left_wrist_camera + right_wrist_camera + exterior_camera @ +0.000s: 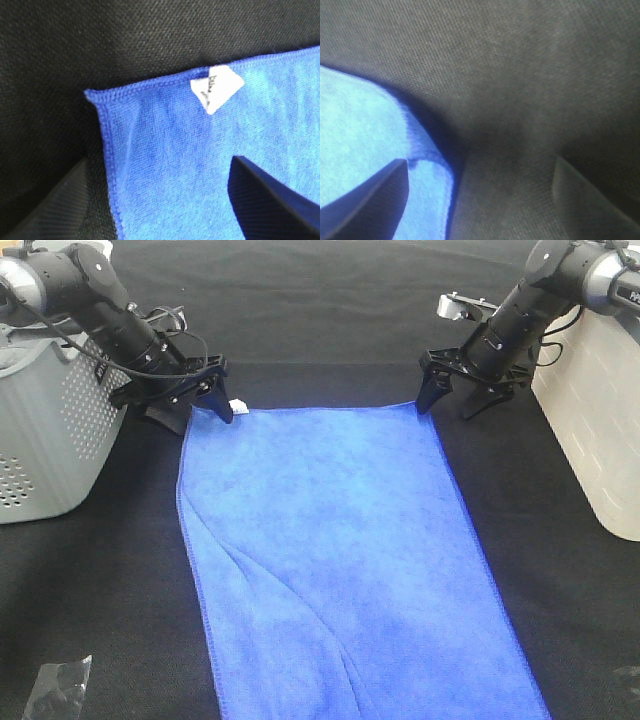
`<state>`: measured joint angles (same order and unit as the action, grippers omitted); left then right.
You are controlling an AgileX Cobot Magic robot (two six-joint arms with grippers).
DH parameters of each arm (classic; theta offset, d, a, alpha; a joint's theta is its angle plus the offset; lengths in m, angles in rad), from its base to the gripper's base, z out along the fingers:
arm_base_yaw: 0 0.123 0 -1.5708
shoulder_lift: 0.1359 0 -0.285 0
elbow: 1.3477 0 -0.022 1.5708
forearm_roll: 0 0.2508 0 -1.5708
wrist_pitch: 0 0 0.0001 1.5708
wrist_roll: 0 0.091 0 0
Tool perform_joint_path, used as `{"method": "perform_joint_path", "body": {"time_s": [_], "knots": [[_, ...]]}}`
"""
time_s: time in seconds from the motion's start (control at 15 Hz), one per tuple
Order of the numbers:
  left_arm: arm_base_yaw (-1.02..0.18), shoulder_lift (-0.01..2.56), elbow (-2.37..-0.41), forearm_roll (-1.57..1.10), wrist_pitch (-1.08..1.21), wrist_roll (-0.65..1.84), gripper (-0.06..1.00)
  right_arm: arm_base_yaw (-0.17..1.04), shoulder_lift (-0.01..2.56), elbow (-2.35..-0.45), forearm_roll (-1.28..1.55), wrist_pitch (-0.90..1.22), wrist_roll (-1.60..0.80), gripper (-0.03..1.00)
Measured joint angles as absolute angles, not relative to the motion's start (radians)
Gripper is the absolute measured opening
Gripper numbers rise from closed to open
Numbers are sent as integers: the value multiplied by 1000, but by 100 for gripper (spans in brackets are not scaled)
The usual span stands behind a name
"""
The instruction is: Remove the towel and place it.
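The royal-blue towel [340, 540] lies spread flat on the black table, its long side running toward the front edge, with a few soft creases on its left half. Its white tag [238, 405] sits at the far-left corner. My left gripper [198, 412] stands open over that corner; in the left wrist view the towel [200, 175] and tag [217, 87] lie between the fingers [270, 200]. My right gripper [447, 405] stands open at the far-right corner; in the right wrist view one finger [365, 200] hangs over the towel's edge [360, 130] and the other over bare table. Neither holds anything.
A grey perforated basket [50, 420] stands at the left edge, close behind the left arm. A white container [600, 410] stands at the right edge beside the right arm. A strip of clear tape lies at the front left corner.
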<state>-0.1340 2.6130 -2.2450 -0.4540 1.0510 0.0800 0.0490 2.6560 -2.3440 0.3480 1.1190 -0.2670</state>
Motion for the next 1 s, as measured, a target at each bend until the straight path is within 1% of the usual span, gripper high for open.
{"method": "perform_joint_path", "body": {"time_s": [0.53,0.73,1.0], "knots": [[-131,2615,-2245,-462,1039,87,73,49,2665,-2352,362,1119,-267,79],[-138,2615,-2245,-460,1038,89,73,48,2667,-2352,407,1116,-267,79],[-155,2615,-2245,-464,1014,98,73,81,2667,-2352,412,1105,-267,78]]}}
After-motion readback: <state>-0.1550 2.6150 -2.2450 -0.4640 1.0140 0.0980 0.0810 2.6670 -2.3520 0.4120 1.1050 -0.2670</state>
